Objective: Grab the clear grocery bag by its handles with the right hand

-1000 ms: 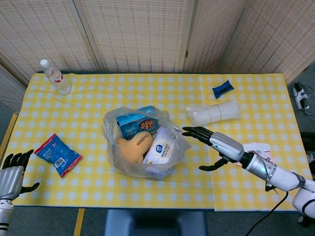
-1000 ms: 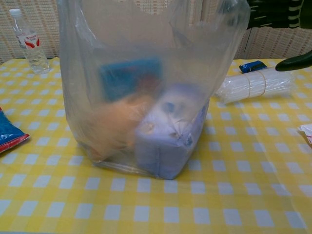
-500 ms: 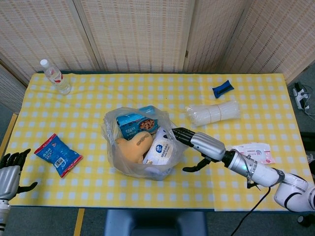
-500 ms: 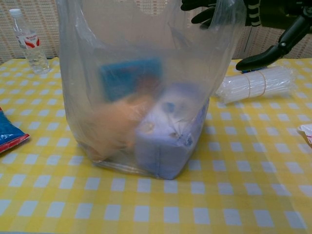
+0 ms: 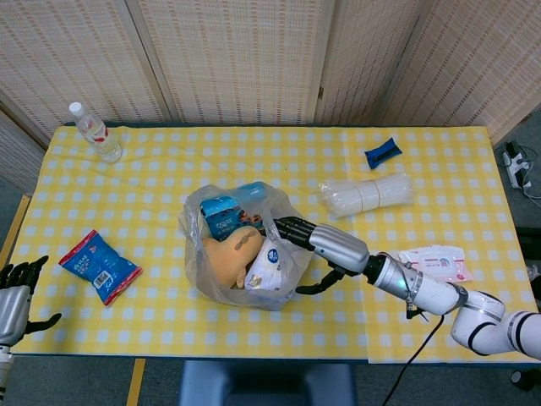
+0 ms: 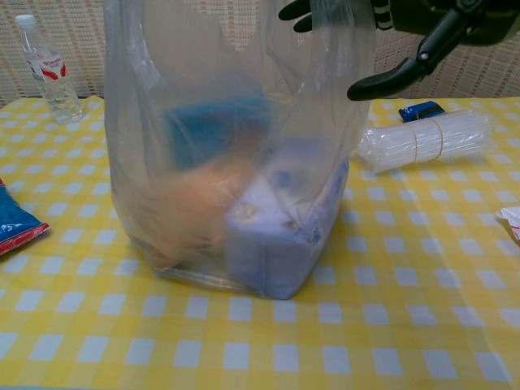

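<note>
The clear grocery bag (image 5: pixel 241 245) stands upright in the middle of the yellow checked table (image 5: pixel 152 194), holding a blue box, an orange-brown item and a white pack. In the chest view the bag (image 6: pixel 236 162) fills the foreground. My right hand (image 5: pixel 325 245) reaches in from the right at the bag's top. Its dark fingers (image 5: pixel 286 227) lie over the right rim and into the opening, and the thumb stays outside the plastic, spread apart. Nothing is gripped. The chest view shows the right hand (image 6: pixel 422 53) at the upper right. My left hand (image 5: pixel 13 292) hangs open off the table's near left corner.
A water bottle (image 5: pixel 97 133) stands at the far left corner. A blue snack packet (image 5: pixel 100 266) lies near left. A roll of clear bags (image 5: pixel 365 194) and a small blue item (image 5: pixel 382 153) lie behind my right arm. A pink-and-white pack (image 5: pixel 435 262) lies beside the forearm.
My right hand has moved left from beside the bag to its top, fingers now over the right rim. The bag's right side has been pushed in. The left hand barely moved.
</note>
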